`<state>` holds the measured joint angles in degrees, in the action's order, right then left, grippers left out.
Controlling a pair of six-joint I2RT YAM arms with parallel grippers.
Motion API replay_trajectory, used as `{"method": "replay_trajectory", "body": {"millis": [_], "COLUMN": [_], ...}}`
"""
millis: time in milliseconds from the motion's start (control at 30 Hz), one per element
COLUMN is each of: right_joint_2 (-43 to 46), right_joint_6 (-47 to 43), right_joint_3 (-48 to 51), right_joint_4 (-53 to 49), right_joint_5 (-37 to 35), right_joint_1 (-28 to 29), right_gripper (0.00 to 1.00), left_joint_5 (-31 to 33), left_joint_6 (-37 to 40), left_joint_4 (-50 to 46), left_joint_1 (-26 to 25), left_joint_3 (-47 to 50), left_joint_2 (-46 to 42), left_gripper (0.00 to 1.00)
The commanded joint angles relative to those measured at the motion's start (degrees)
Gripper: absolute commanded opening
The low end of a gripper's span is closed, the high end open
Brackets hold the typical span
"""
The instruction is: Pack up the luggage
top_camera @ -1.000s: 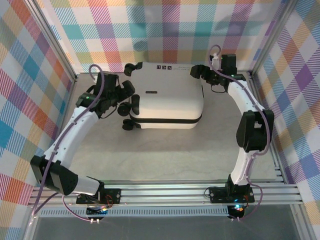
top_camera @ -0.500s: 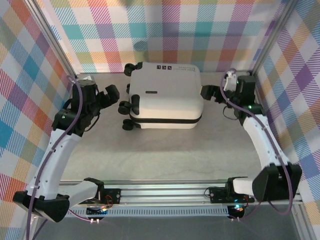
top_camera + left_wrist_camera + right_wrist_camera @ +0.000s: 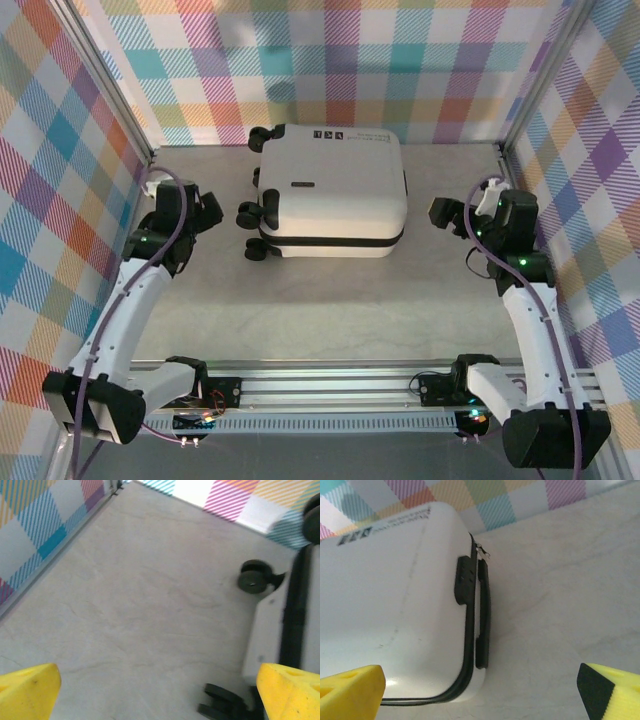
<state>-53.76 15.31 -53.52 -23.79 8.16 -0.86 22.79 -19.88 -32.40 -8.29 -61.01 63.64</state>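
Shows a small white hard-shell suitcase [image 3: 335, 190] with black wheels [image 3: 262, 212], lying flat and closed on the grey tabletop [image 3: 320, 300]. Puts the left gripper [image 3: 203, 212] just left of the suitcase's wheels, spread wide and grasping nothing. Puts the right gripper [image 3: 447, 212] just right of the suitcase, near its black side handle [image 3: 482, 612], likewise released and empty. Possibly catches a zipper pull [image 3: 483, 553] above that handle, though blurred.
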Motion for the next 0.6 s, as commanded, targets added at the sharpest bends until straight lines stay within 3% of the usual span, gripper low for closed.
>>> {"method": "replay_trajectory", "body": {"millis": [0, 167, 300, 567], "right_joint_2": [1.19, -0.22, -0.56, -0.30], "right_joint_6": [-0.48, -0.40, -0.45, -1.82], "right_joint_3": [1.65, 3.14, 4.66, 7.28], "right_joint_4": [-0.15, 1.28, 3.41, 6.38], "right_joint_5": [-2.64, -5.15, -5.06, -5.37], "right_joint_1": [-0.56, -1.88, -2.47, -3.78], "right_gripper": [0.99, 0.99, 0.99, 0.99], "left_joint_5": [1.61, 4.84, 1.16, -4.11], "left_joint_6": [4.19, 6.60, 5.87, 10.15], "left_joint_4": [11.68, 31.00, 37.64, 61.42], "left_joint_1": [2.28, 4.81, 7.20, 8.29], "left_joint_3": [6.86, 19.61, 23.13, 33.94], "left_joint_2": [-0.15, 1.98, 7.49, 13.63], "left_gripper": [1.00, 1.00, 1.00, 1.00]}}
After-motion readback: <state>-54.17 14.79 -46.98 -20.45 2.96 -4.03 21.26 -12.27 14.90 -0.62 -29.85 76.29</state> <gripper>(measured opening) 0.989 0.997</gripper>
